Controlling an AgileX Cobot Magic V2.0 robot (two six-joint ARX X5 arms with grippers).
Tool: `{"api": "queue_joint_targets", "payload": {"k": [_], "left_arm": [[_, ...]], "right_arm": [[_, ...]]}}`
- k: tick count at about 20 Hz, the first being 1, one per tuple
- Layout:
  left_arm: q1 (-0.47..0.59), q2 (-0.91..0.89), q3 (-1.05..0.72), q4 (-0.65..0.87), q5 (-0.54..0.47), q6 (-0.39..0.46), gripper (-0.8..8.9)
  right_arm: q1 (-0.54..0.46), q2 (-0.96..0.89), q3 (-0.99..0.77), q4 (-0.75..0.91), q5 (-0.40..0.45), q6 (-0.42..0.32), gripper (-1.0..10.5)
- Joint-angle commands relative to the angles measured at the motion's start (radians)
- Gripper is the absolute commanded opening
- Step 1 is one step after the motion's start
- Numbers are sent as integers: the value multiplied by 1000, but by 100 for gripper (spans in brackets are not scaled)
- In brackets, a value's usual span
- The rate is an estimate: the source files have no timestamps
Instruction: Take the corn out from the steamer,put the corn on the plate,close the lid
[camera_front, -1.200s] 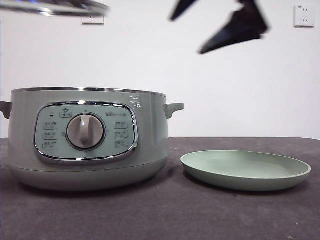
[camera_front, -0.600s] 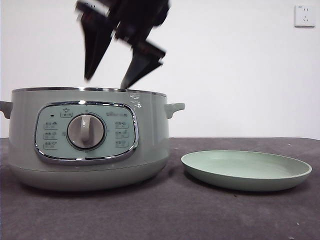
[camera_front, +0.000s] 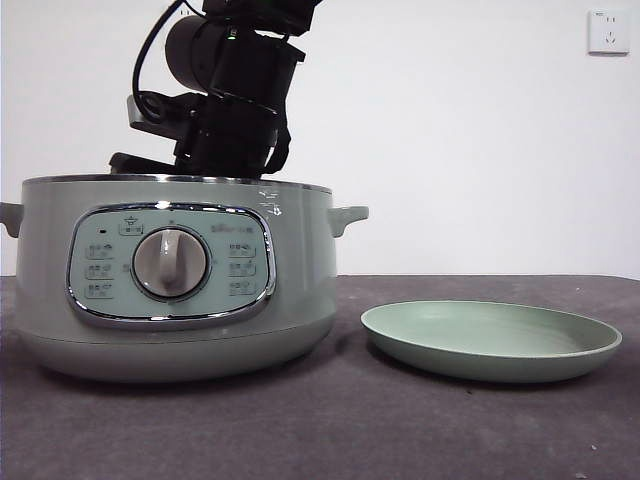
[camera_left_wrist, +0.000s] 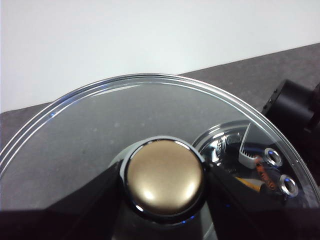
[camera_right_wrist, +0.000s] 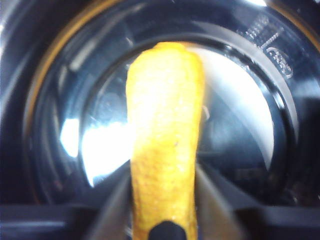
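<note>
Dark grey counter (camera_front: 330, 420) carries the pale green plate (camera_front: 490, 340) at 3 o'clock of the steamer (camera_front: 170, 275), just beside it. Inside the steamer, the right end effector (camera_right_wrist: 162, 197) straddles the yellow corn (camera_right_wrist: 164, 135), jaws at its sides. Away from the pot, the left end effector (camera_left_wrist: 162, 200) is clenched on the glass lid (camera_left_wrist: 90, 130) by its knob.

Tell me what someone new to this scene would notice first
The big sage-green steamer fills the left of the table, and the right gripper is plunged into it from above, jaws on either side of the yellow corn inside the dark pot. Beside the steamer sits a bare pale green plate. Away from the pot, the left gripper holds the glass lid by its knob.
</note>
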Motion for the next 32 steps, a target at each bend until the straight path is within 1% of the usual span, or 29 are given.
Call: {"api": "queue_joint_targets", "payload": {"k": [1,4,7,9,11,14,16,18,22,26,29,32], "left_arm": [[-1,-10,10,37,-3,10,-9],[-2,16,10,49,-2,10,-9],[-2,96,10,86,16,10,-9],[-2,159,10,149,91,10,-9],[-2,209,10,196,137,9,-9],[-3,257,10,229,188,7,-9],[-3,277,10,233,188,6,-9],[-3,286,10,234,188,6,-9],[-3,288,10,257,188,6,-9],[-3,289,10,280,189,4,-9],[-3,289,10,283,188,4,-9],[-3,289,10,283,188,4,-9]], "right_arm": [[7,-34,4,4,-3,10,-16],[-8,-186,4,-76,0,13,-16],[-64,-330,4,-279,-4,13,-16],[-122,-388,4,-424,3,13,-16],[-177,-406,1,-441,53,50,-16],[-260,-406,-30,-442,115,95,-16],[-297,-406,-96,-442,152,101,-16],[-336,-406,-180,-440,158,101,-16],[-388,-406,-389,-323,154,107,-16],[-390,-406,-571,-120,155,127,-16],[-377,-406,-645,15,157,135,-16],[-373,-406,-694,94,155,135,-16]]}}
